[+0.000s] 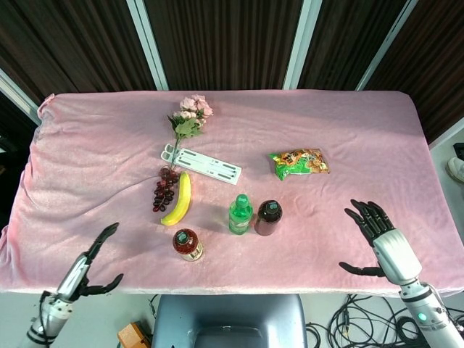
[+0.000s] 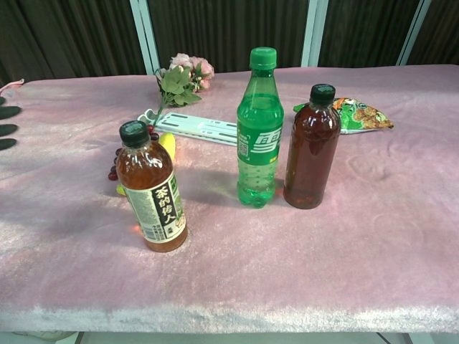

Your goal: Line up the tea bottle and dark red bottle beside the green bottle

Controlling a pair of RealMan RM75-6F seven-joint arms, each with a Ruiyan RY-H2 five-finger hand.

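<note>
The green bottle [image 1: 240, 214] [image 2: 259, 130] stands upright near the table's front middle. The dark red bottle [image 1: 268, 217] [image 2: 311, 149] stands upright close beside it on the right, with nothing holding it. The tea bottle [image 1: 187, 244] [image 2: 152, 189] stands apart to the left and nearer the front edge. My right hand [image 1: 378, 238] hovers open near the front right edge, well away from the bottles. Over the front left edge my left hand [image 1: 90, 264] is open, its fingertips [image 2: 6, 127] showing at the chest view's left border.
A banana [image 1: 180, 199] and dark grapes [image 1: 164, 190] lie left of the bottles. Behind them lie a white strip [image 1: 202, 164] and a pink flower sprig [image 1: 190, 116]. A green snack bag [image 1: 299, 162] lies behind the dark red bottle.
</note>
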